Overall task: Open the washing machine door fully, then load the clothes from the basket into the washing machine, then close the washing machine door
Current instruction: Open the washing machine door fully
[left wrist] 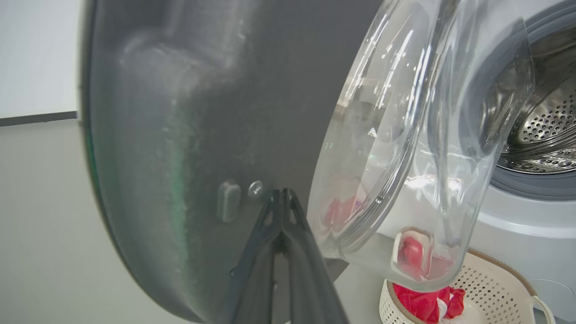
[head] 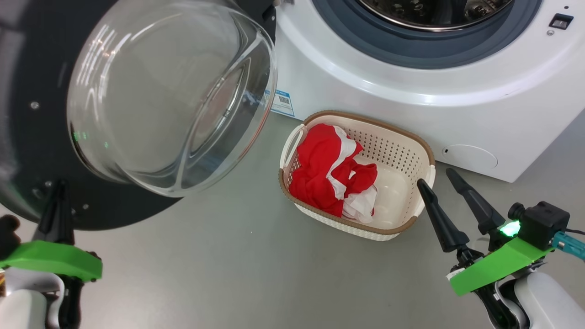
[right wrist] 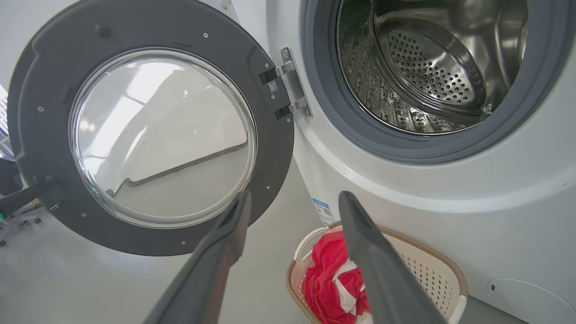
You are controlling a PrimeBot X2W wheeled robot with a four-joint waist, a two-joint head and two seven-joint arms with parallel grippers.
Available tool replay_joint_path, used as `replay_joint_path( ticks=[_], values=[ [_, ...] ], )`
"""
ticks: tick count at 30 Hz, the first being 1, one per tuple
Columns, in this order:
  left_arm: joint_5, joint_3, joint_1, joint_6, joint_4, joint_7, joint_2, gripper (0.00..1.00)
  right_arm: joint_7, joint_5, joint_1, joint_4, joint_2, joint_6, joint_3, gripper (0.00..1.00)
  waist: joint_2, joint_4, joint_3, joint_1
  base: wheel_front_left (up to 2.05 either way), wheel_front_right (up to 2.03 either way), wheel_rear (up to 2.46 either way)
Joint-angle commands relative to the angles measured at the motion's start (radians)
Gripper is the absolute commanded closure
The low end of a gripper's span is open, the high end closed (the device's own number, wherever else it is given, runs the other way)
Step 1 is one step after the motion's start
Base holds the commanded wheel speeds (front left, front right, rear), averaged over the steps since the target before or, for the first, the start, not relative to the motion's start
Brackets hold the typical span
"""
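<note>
Closest to the head camera, the left fingers (head: pixel 58 194) are pressed together with nothing between them. Their tips sit at the dark inner ring of the washing machine door (head: pixel 151 100); whether they touch it I cannot tell. The right fingers (head: pixel 438 212) are spread wide and empty, with their tips just beside the near end of the basket (head: pixel 365 119).

That door is swung well away from the washing machine (head: pixel 411 105), its clear glass bowl bulging towards the head camera. The steel drum (right wrist: pixel 427 67) is exposed inside its grey rubber ring. The basket stands on the floor (head: pixel 228 269) close to the machine's front, below the opening. The clothes (head: pixel 329 169) lie bunched in its half nearer the door, a red garment with white panels.

Opening looks finished or very nearly so, and loading appears not yet begun. The next move probably belongs to the left arm. The right fingers would then need to drop into the basket, close on a thick fold of the red fabric rather than the perforated wall, then lift clear of the rim towards the drum. The left arm should keep clear of that path.
</note>
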Motion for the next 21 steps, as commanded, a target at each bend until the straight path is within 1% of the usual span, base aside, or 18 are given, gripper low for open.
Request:
replay_joint_path(
  ticks=[1, 8, 21],
  values=[
    [-0.01, 0.053, -0.046, -0.004, -0.005, -0.004, 0.066, 1.0, -0.012, 0.004, -0.021, -0.027, -0.006, 0.002, 0.017, 0.0, -0.0001, 0.0, 0.004, 0.0, 0.0, 0.0, 0.0],
    [-0.01, 0.047, -0.103, -0.017, 0.076, -0.003, 0.1, 1.0, -0.012, 0.004, -0.023, -0.027, 0.001, 0.002, 0.02, 0.0, -0.0001, 0.002, 0.011, 0.0, 0.0, 0.0, 0.0],
    [-0.013, 0.026, -0.15, -0.028, 0.172, -0.032, 0.114, 1.0, -0.012, 0.009, -0.023, -0.021, 0.002, 0.002, 0.026, 0.0, -0.0001, -0.002, 0.003, 0.0, 0.0, 0.0, 0.0]
  ],
)
